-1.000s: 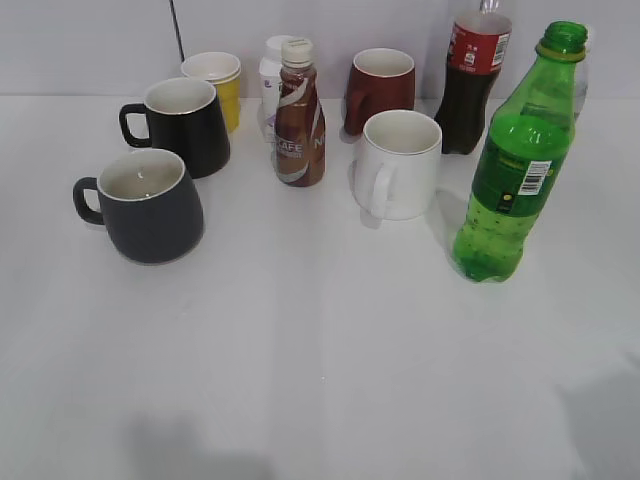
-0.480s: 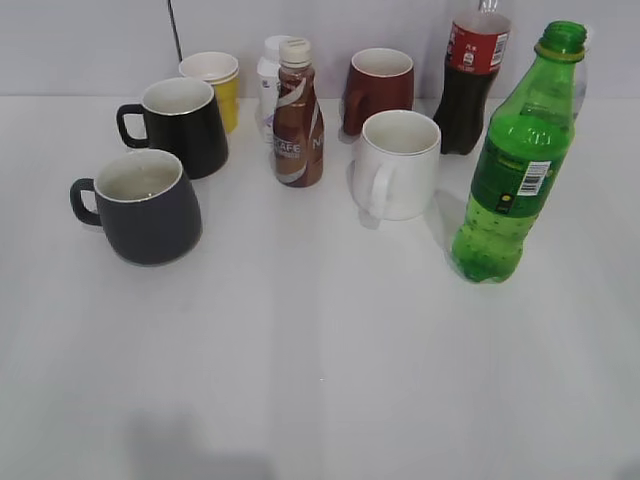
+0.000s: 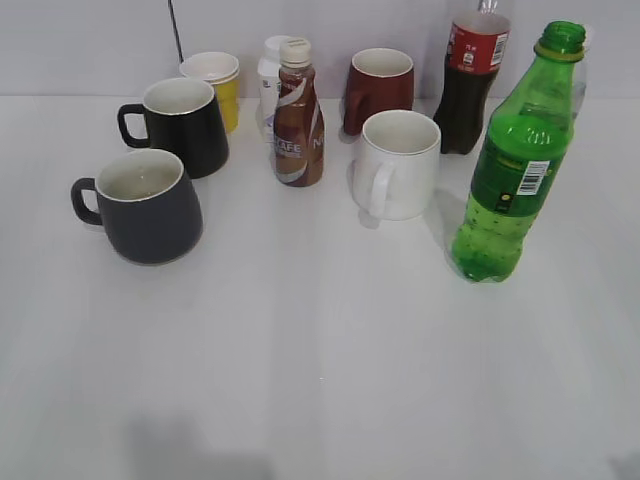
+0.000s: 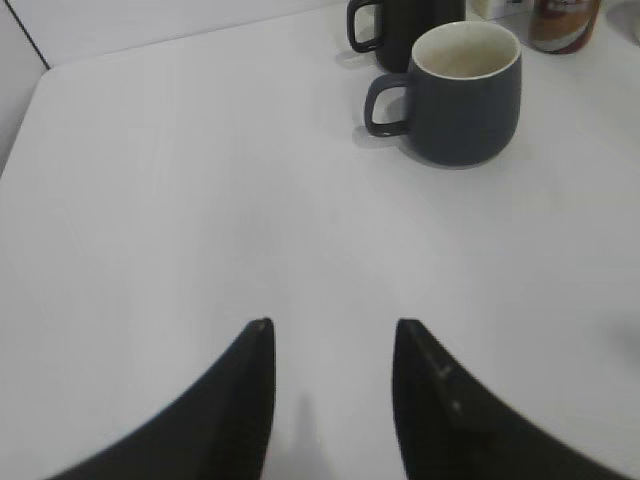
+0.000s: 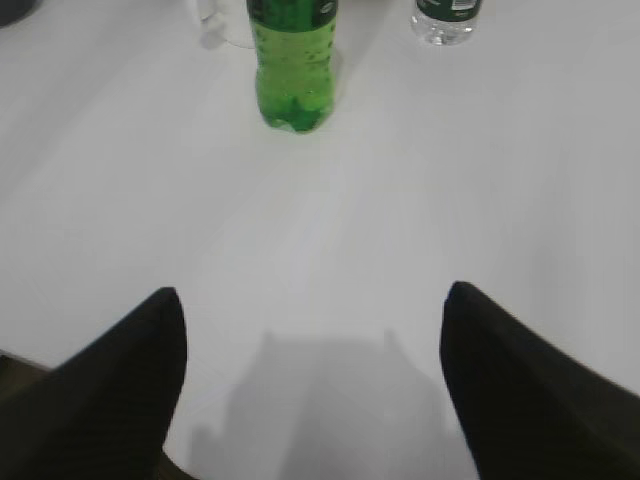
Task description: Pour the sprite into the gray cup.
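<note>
The sprite point(image 3: 512, 165), a tall green bottle with a green cap, stands upright at the right of the table; it also shows in the right wrist view point(image 5: 292, 60). The gray cup point(image 3: 145, 205) stands at the left, handle to the left; it also shows in the left wrist view point(image 4: 462, 92). My left gripper point(image 4: 332, 330) is open and empty over bare table, well short of the gray cup. My right gripper point(image 5: 312, 300) is wide open and empty, well short of the sprite. Neither gripper shows in the exterior view.
A black mug point(image 3: 185, 125), yellow cup point(image 3: 215, 85), brown coffee bottle point(image 3: 298, 115), white bottle point(image 3: 270, 80), maroon mug point(image 3: 380, 88), white mug point(image 3: 397, 165) and cola bottle point(image 3: 472, 75) stand behind. A clear bottle point(image 5: 445, 18) stands right of the sprite.
The exterior view shifted slightly. A shadow at the lower right edge has drawn back. The objects have stayed in place.
</note>
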Robot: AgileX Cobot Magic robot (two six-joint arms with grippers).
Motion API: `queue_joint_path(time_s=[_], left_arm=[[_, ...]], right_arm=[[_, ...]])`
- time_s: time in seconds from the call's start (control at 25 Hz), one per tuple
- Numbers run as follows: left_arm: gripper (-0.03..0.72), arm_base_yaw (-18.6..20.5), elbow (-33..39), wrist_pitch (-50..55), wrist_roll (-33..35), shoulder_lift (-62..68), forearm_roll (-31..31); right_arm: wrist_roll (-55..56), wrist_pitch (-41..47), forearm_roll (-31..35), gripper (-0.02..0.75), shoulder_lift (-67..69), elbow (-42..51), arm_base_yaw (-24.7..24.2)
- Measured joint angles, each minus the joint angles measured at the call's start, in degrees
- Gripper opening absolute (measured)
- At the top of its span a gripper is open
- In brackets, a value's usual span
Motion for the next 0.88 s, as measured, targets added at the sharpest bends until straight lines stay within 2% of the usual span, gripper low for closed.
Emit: queue_joint_path(time_s=[0.08,0.28,0.4,0.88], left_arm=[[0.309,1.3,0.0,0.0,0.0,0.0,0.0],[0.308,7.0,0.0,0.0,0.0,0.0,0.0],[0.308,7.9,0.0,-0.1,0.0,0.0,0.0],[0.308,7.9,0.0,-0.1,0.0,0.0,0.1]], right_arm=[[0.0,0.0,0.0,0.592,0.0,0.0,-1.8],[0.0,-0.2,-0.3,0.592,-0.5,0.0,-11.3],[0.0,-0.2,-0.3,0.592,-1.5,0.0,-14.1],[0.0,-0.2,-0.3,0.592,-1.6,0.1,-14.7]])
